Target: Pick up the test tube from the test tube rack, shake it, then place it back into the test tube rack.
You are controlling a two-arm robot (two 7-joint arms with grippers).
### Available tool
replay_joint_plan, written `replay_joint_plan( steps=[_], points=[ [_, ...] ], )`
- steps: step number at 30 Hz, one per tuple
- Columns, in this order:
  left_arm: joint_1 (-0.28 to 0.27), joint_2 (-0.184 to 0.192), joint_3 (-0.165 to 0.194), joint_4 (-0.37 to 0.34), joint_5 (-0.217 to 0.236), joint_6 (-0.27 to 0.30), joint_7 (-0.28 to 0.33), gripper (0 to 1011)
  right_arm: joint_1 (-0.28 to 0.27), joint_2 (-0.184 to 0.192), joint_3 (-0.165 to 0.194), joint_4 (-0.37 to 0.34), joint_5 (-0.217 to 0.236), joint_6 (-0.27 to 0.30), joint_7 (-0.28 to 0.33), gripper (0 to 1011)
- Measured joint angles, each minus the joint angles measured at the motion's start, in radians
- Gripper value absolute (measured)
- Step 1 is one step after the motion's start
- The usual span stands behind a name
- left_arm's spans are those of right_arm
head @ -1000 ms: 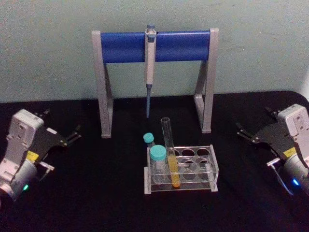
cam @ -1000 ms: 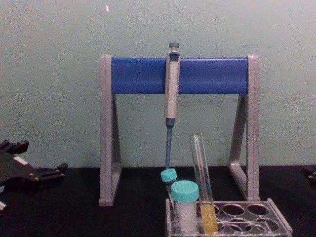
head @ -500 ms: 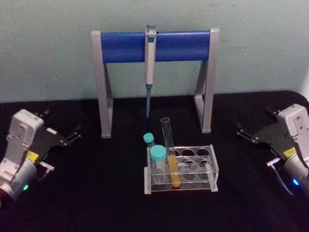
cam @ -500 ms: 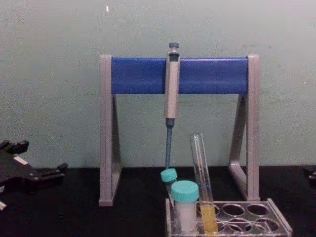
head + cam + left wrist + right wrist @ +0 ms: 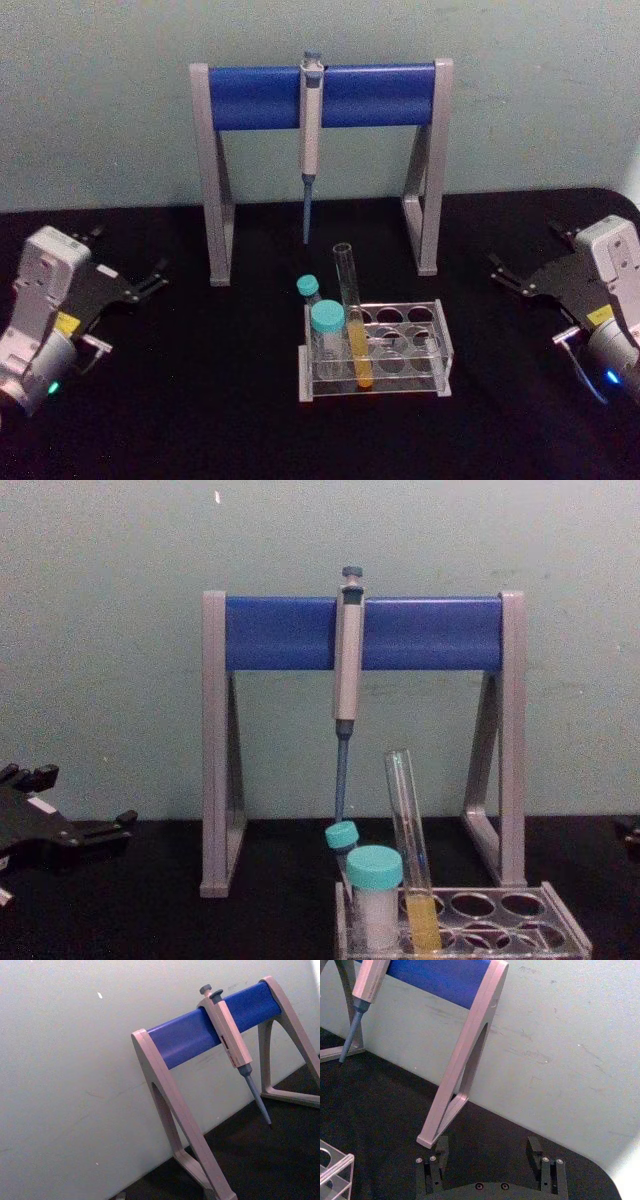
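- The test tube [image 5: 350,312] is standing in a front-row hole of the test tube rack [image 5: 430,345], towards the rack's left end, with yellow liquid sitting in its lower part. Its long axis is running close to upright, and the open mouth is tipping slightly left.
- A teal-capped vial [image 5: 326,335] is crowding the tube just on its left. The holes to its right are lying open, so the bare glass above the rack top is looking easier to reach from the right.
- The right gripper [image 5: 530,252] is hovering above the black table [image 5: 200,420], well apart from the rack and to its right. Its fingers [image 5: 536,1147] are spread wide with nothing between them. The tube is lying to its left, and this arm is looking the nearer of the two.
- The left gripper [image 5: 125,252] is sitting low on the opposite side, also spread and empty, and farther from the tube.
- A small teal-capped tube [image 5: 308,290] is standing just behind the vial.
- Farthest back, a pipette [image 5: 311,130] is hanging from the grey-and-blue pipette stand [image 5: 250,97].
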State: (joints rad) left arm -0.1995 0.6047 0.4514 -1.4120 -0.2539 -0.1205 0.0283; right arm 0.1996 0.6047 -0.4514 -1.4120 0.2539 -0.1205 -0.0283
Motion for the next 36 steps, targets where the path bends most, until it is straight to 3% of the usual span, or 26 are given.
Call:
replay_joint_plan(
  steps=[31, 36],
  points=[
    [0.0, 0.0, 0.0, 0.0, 0.0, 0.0, 0.0, 1001, -0.001, 0.0, 0.002, -0.002, -0.001, 0.0, 0.001, 1000],
    [0.0, 0.0, 0.0, 0.0, 0.0, 0.0, 0.0, 1001, -0.02, 0.003, 0.014, -0.034, -0.003, 0.01, 0.025, 1000]
  ],
)
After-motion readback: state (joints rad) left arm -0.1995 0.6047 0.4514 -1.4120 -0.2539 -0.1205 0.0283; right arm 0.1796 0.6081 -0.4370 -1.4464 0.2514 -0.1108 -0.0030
